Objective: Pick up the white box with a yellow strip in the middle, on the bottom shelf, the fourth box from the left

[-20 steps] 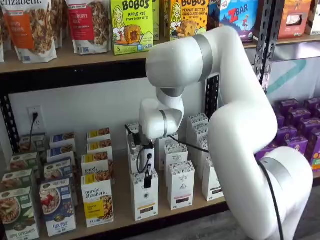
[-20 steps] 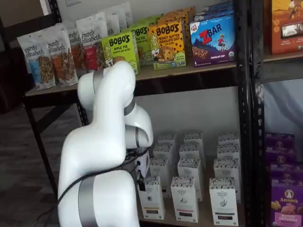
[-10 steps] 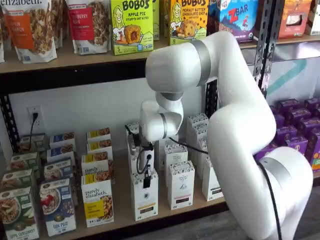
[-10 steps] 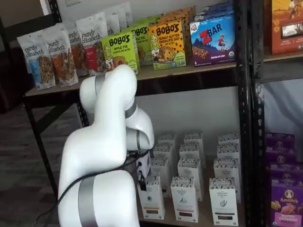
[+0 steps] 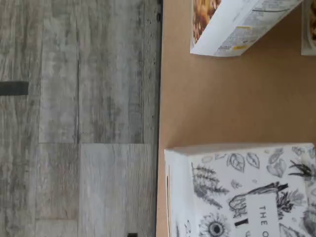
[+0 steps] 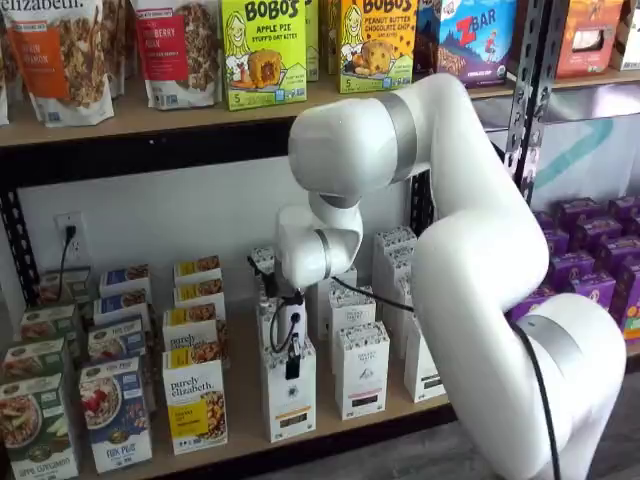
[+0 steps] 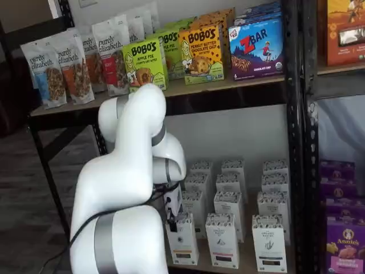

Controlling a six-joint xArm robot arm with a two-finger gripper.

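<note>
As seen in both shelf views, the light tan wooden bottom shelf (image 6: 243, 395) carried rows of cartons behind its black metal front rail. At nine o'clock of the task's item stood a white "purely elizabeth" box with a yellow label (image 6: 195, 410), near it but apart. The tall narrow white box with a speckled top and a thin yellow-orange strip (image 6: 290, 402) stood upright in the front row, also visible in a shelf view (image 7: 183, 242). At its twelve o'clock hung the white-bodied gripper with black fingers (image 6: 292, 362), its tips overlapping the carton's top edge, likewise in a shelf view (image 7: 171, 222). The fingers showed side-on only; the jaws stood at their widest and gripped no carton. At three o'clock of the white box stood a same-shaped white carton with a dark strip (image 6: 362, 372), just beside it. The wrist view showed the patterned top of the white box (image 5: 247, 192), bare shelf board (image 5: 222, 98) and grey plank floor (image 5: 79, 118).
</note>
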